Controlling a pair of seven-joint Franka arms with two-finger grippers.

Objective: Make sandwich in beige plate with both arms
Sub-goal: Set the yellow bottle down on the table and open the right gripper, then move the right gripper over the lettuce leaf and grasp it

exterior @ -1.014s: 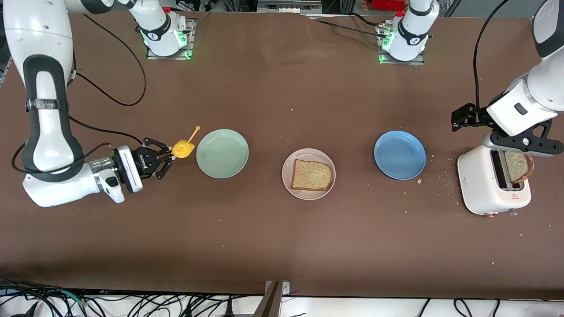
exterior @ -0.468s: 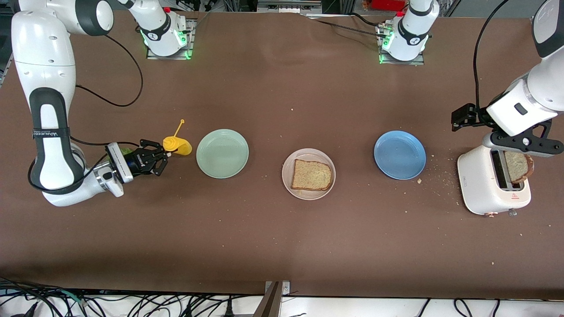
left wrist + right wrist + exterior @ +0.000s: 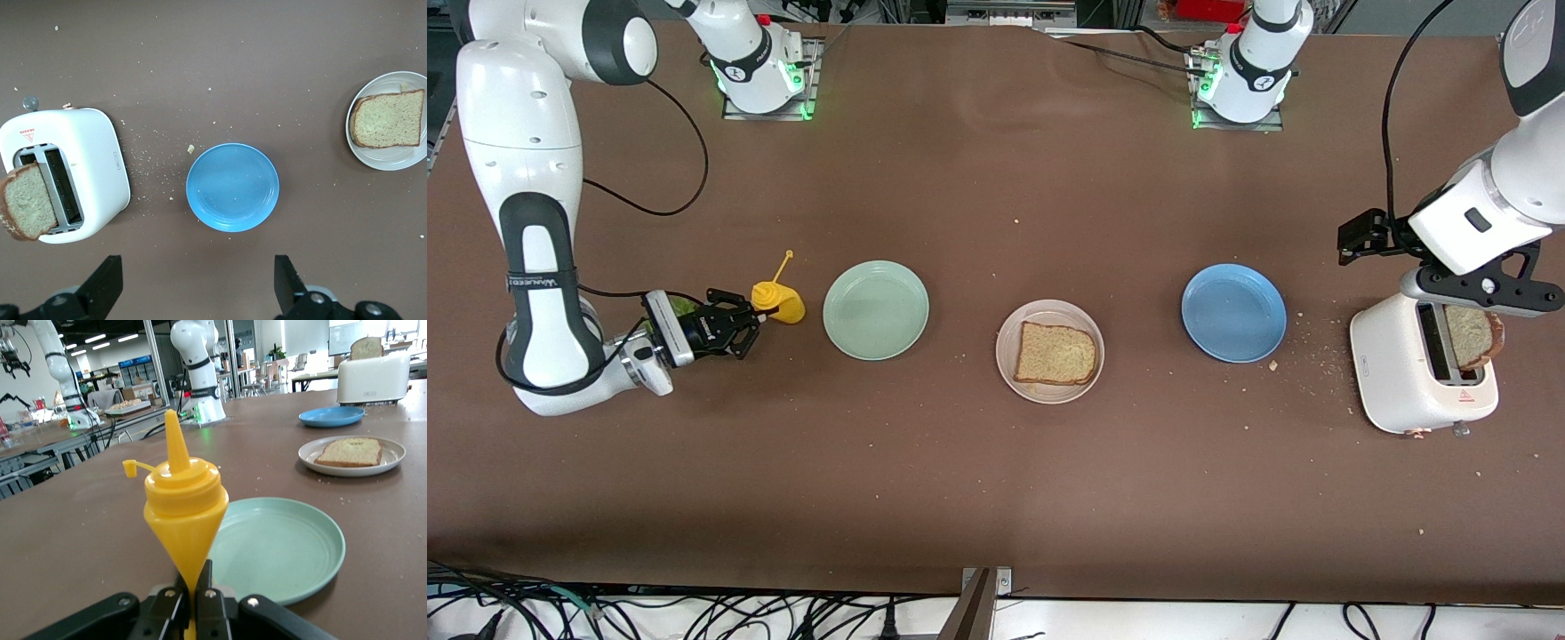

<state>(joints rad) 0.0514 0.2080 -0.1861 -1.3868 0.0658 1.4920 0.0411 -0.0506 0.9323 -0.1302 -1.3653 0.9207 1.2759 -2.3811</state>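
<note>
The beige plate [image 3: 1006,342] lies mid-table with one brown bread slice [image 3: 1056,353] on it; plate [image 3: 383,160] and slice [image 3: 389,119] also show in the left wrist view. A second slice [image 3: 1472,336] stands in the white toaster [image 3: 1396,373] at the left arm's end. My left gripper [image 3: 1480,298] is open and empty, up in the air over the toaster. My right gripper [image 3: 751,322] is shut on a yellow squeeze bottle [image 3: 776,305] beside the mint-green plate [image 3: 875,310]; its jaws pinch the bottle's narrow base [image 3: 183,507]. No lettuce is clearly in view.
A blue plate [image 3: 1233,312] lies between the beige plate and the toaster, with crumbs scattered around it. A bit of green [image 3: 683,305] shows by my right wrist; I cannot tell what it is. The arm bases stand farthest from the front camera.
My right gripper has drawn back a little from the mint-green plate with the yellow bottle, which has turned more upright. The left arm has not moved.
</note>
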